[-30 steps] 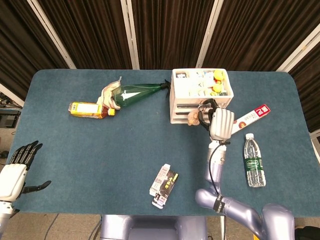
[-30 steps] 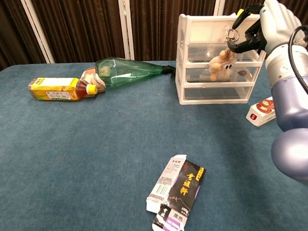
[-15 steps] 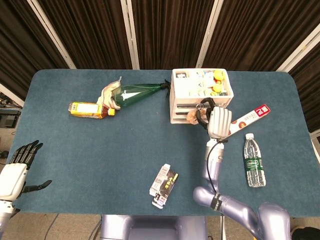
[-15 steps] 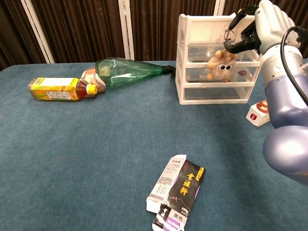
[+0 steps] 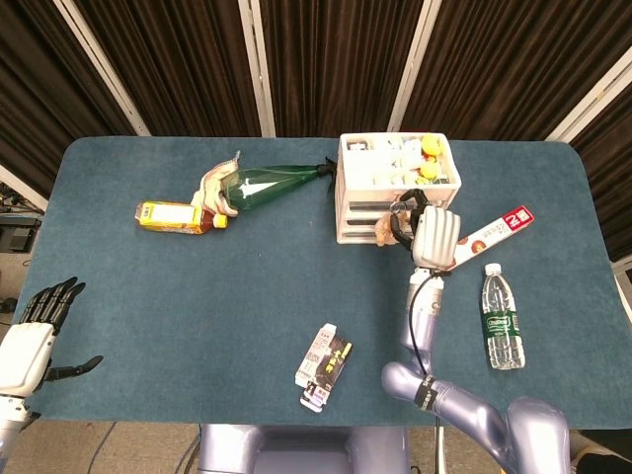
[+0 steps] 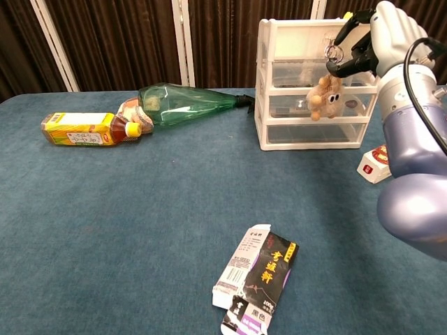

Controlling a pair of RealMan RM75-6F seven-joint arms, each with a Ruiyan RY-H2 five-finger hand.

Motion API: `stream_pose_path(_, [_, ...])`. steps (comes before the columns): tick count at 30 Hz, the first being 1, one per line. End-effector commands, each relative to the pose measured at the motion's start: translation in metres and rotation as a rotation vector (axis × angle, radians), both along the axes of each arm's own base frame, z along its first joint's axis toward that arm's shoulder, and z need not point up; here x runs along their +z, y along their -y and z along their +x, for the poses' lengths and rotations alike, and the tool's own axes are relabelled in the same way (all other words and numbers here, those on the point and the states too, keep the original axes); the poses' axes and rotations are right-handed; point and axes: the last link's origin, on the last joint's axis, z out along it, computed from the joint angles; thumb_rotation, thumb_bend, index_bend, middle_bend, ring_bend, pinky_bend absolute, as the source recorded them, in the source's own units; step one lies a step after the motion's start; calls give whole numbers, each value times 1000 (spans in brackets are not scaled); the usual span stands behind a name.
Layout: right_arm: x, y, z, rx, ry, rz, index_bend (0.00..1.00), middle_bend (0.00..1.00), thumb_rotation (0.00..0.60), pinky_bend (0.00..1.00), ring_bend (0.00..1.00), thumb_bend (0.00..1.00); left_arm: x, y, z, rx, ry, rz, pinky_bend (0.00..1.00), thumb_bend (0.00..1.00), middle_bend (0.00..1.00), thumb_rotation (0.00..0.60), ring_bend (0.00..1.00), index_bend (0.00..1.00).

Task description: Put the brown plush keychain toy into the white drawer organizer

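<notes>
Dark curtains with pale diagonal poles back a blue carpeted table [image 5: 247, 286]. At its far right the right hand [image 5: 434, 235] pinches the metal ring of the brown plush keychain toy [image 6: 323, 96], which dangles in front of the white drawer organizer [image 6: 307, 84], level with its middle drawer and not yet inside. Only the chest view shows the ring, the toy's big white eyes and round paws, and the organizer's clear drawer fronts; the head view shows just a tan scrap of toy beside the hand, yet reveals the organizer's open top filled with small items, some yellow. The left hand [image 5: 35, 331] appears only in the head view, over the table's near left corner, fingers spread and holding nothing.

Right of the organizer lie a red-and-white box [image 5: 494, 232] and a water bottle [image 5: 502, 318]. Further left are a green bottle [image 6: 188, 101] and a yellow drink bottle [image 6: 87, 128]. Nearest lies an opened black-and-white carton [image 6: 257, 278] with gold Chinese characters, too small to read.
</notes>
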Motion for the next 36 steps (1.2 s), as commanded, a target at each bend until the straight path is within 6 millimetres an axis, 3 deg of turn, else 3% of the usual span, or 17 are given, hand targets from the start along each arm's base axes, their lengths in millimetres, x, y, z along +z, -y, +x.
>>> stream_pose_path(1, [-1, 0, 0, -2, 4, 2, 529, 1000, 600, 875, 1000, 212, 0, 0, 0, -1, 1, 0, 0, 57, 0, 600, 0, 12])
stream_pose_path(7, [-2, 1, 1, -4, 12, -3, 433, 1000, 600, 873, 1000, 153, -1, 0, 1, -2, 2, -1, 0, 57, 0, 600, 0, 13])
stream_pose_path(16, [-3, -6, 1, 9, 14, -4, 414, 1000, 600, 866, 1000, 150, -1, 1, 1, -3, 5, -2, 0, 56, 0, 600, 0, 13])
stream_pose_path(22, [7, -20, -6, 44, 18, -34, 387, 1000, 600, 847, 1000, 149, 1, 1, 0, -6, 3, 2, 0, 57, 0, 600, 0, 15])
stream_pose_path(29, [32, -58, -24, 114, -42, -36, 384, 976, 600, 792, 967, 148, 2, 5, 1, -26, -6, 12, 0, 63, 0, 600, 0, 24])
stream_pose_path(33, [48, -87, -43, 143, -130, 33, 384, 853, 600, 677, 855, 146, 3, 8, 2, -42, -18, 18, 0, 67, 0, 600, 0, 37])
stream_pose_path(36, [62, -106, -59, 131, -220, 101, 371, 706, 600, 542, 720, 144, 3, 10, 3, -60, -22, 31, 0, 67, 0, 600, 0, 41])
